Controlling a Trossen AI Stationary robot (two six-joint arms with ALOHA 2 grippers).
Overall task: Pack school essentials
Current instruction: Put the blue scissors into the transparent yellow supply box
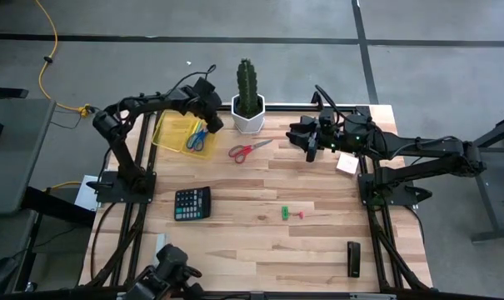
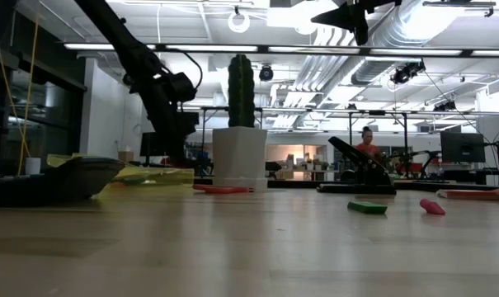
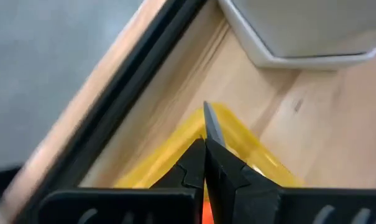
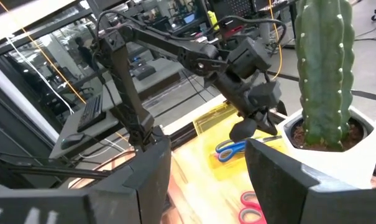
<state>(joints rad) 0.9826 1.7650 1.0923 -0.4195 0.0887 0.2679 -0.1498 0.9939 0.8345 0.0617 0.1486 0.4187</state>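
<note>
On the pale wooden table [image 1: 260, 242] a transparent yellow plastic tray [image 1: 170, 133] sits at the far left corner, with the blue-handled scissors [image 1: 196, 138] inside. The left gripper [image 1: 213, 123] hangs over the tray's edge, its fingers pressed together. The red-handled scissors [image 1: 248, 149] lie beside the white cactus pot [image 1: 248, 119]. The right gripper [image 1: 311, 150] hovers near, fingers half open and empty.

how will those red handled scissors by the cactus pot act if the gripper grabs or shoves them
The red-handled scissors lie flat on the wood, so they would probably slide or spin, not roll. They look thin and rigid, so pinching them off the table may be fiddly. The blades seem closed but could pivot when lifted.
</note>
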